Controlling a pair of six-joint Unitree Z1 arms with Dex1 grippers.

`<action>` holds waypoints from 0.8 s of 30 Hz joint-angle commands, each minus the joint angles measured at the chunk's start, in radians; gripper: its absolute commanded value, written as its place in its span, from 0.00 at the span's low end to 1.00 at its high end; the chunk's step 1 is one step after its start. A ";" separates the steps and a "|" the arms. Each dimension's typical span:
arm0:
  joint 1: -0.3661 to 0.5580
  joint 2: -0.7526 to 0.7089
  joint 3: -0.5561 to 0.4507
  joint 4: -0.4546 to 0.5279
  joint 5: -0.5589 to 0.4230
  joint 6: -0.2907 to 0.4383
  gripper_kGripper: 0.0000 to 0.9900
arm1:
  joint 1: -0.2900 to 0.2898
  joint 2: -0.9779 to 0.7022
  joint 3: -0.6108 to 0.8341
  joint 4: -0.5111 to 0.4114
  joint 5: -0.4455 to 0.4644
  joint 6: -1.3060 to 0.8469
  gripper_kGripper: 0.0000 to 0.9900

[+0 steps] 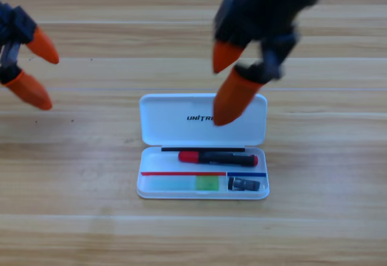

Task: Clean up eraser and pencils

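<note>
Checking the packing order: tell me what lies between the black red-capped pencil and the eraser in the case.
The high view shows only the case's own divider between the black pencil and the eraser. A flat green piece lies left of the eraser.

Wooden table (72, 230) fills the view — pale planks running side to side, evenly lit.
</note>
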 commanded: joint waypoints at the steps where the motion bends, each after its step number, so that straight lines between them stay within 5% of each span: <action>1: 0.078 0.179 -0.126 -0.020 -0.073 0.012 0.99 | 0.027 -0.182 0.135 -0.044 0.036 0.055 0.90; 4: 0.095 0.306 -0.246 -0.020 -0.140 0.032 0.94 | 0.027 -0.252 0.207 -0.103 0.056 0.078 0.90; 8: 0.095 0.467 -0.394 -0.016 -0.203 0.035 0.74 | 0.027 -0.342 0.330 -0.218 0.084 0.114 0.90; 18: 0.032 0.680 -0.520 -0.016 -0.310 0.058 0.00 | 0.016 -0.523 0.666 -0.549 0.145 0.185 0.91; 24: -0.018 0.696 -0.532 -0.016 -0.326 0.042 0.00 | 0.016 -0.568 0.784 -0.670 0.153 0.188 0.91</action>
